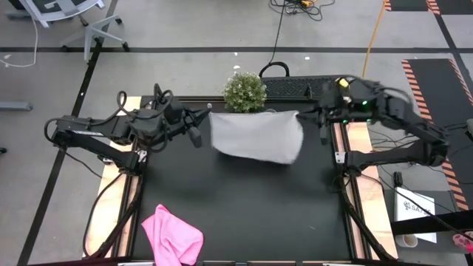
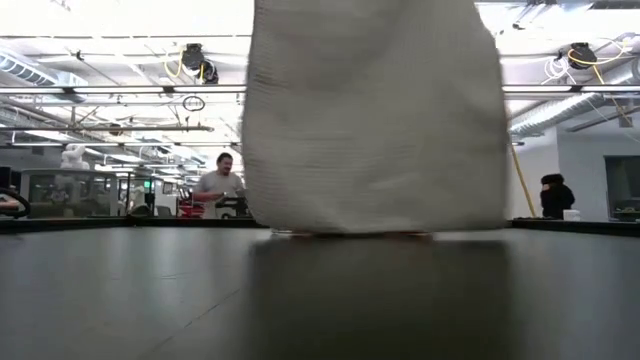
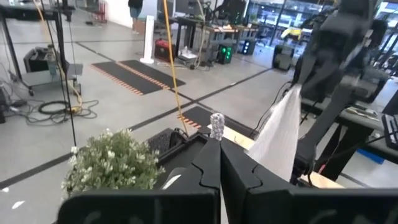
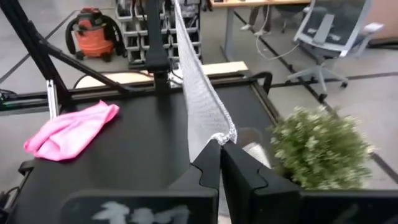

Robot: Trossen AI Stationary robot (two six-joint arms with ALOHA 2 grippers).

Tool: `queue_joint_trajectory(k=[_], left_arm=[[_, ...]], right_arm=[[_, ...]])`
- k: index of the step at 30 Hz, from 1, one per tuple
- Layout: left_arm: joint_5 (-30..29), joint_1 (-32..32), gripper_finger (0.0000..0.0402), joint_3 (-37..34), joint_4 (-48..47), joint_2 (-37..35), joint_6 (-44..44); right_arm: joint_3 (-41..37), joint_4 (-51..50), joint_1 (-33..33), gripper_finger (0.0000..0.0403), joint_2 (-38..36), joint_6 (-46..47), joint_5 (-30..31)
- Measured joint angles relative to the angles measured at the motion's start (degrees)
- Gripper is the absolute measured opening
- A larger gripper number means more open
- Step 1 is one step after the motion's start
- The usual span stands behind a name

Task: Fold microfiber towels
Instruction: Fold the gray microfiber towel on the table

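A light grey microfiber towel (image 1: 255, 137) hangs spread between my two grippers over the far half of the black table (image 1: 244, 214). My left gripper (image 1: 209, 117) is shut on its upper left corner and my right gripper (image 1: 301, 114) on its upper right corner. In the low view the grey towel (image 2: 375, 120) hangs as a broad sheet with its lower edge (image 2: 345, 230) right at the tabletop; whether it touches I cannot tell. A bright pink towel (image 1: 171, 235) lies crumpled on the table near the front left. My left gripper pinches one upper corner of the grey towel between its two shut fingers; a small tuft of that corner (image 3: 216, 124) sticks out past the tips. The fingers reach in about level from the table's left. The cloth hangs below, stretched toward the other gripper. My right gripper pinches the other upper corner (image 4: 222, 134) between its two shut fingers, at the cloth's edge. The fingers reach in about level from the table's right. From there the top edge (image 4: 186, 56) runs fairly taut to the left gripper, and the sheet hangs down.
A small potted plant (image 1: 244, 91) stands at the table's far edge just behind the hanging towel, also seen as the plant (image 4: 320, 149). A black keyboard (image 1: 295, 87) lies beside it. A person (image 2: 218, 185) sits in the room beyond.
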Motion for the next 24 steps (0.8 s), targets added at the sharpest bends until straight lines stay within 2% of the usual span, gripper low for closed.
queue_joint_trajectory(k=[7, 12, 16, 24], left_arm=[[-1.0, 0.0, 0.0, 0.0, 1.2, 0.0, 1.6], [-1.0, 0.4, 0.0, 0.0, 1.0, 0.0, 2.5], [-1.1, 1.7, 0.0, 0.0, 1.0, -0.3, 2.6], [-0.6, 3.5, 0.0, -0.1, 0.9, -0.5, 3.2]], right_arm=[[10.3, -7.0, -0.9, 0.0, 3.1, -1.7, 0.0], [10.8, -10.0, -0.9, 0.0, 4.2, -3.6, 0.4], [10.8, -10.4, -0.9, 0.0, 5.0, -5.0, 3.0], [10.8, -10.8, -3.3, 0.0, 5.7, -6.2, 3.1]])
